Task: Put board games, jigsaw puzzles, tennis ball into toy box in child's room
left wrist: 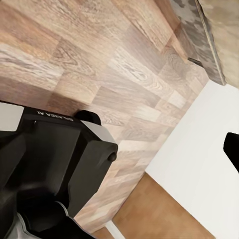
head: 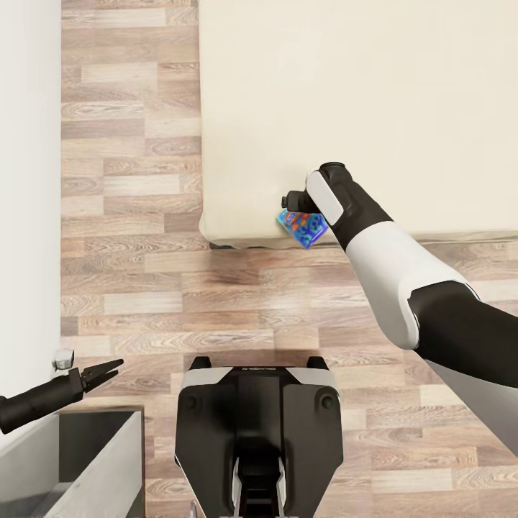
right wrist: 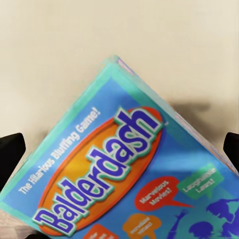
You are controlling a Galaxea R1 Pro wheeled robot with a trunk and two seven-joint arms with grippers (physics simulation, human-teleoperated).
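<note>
A blue board game (head: pixel 303 227), printed "Balderdash", lies on the bed (head: pixel 360 108) at its near edge, one corner poking past the edge. In the right wrist view the board game (right wrist: pixel 114 184) sits tilted and close, casting a shadow on the beige cover. My right gripper (head: pixel 292 201) hangs directly over it, open, its dark fingertips (right wrist: pixel 11 152) wide apart on either side of the box. My left gripper (head: pixel 114 368) is open low at the left, near the white wall and holding nothing. Beneath it is the corner of a pale grey piece of furniture standing on the floor.
Wood-plank floor (head: pixel 237 302) lies between my base (head: pixel 259 439) and the bed. A white wall (head: pixel 29 180) runs along the left. In the left wrist view my base (left wrist: pixel 50 169) stands on the planks, with the dark bed frame (left wrist: pixel 199 40) beyond it.
</note>
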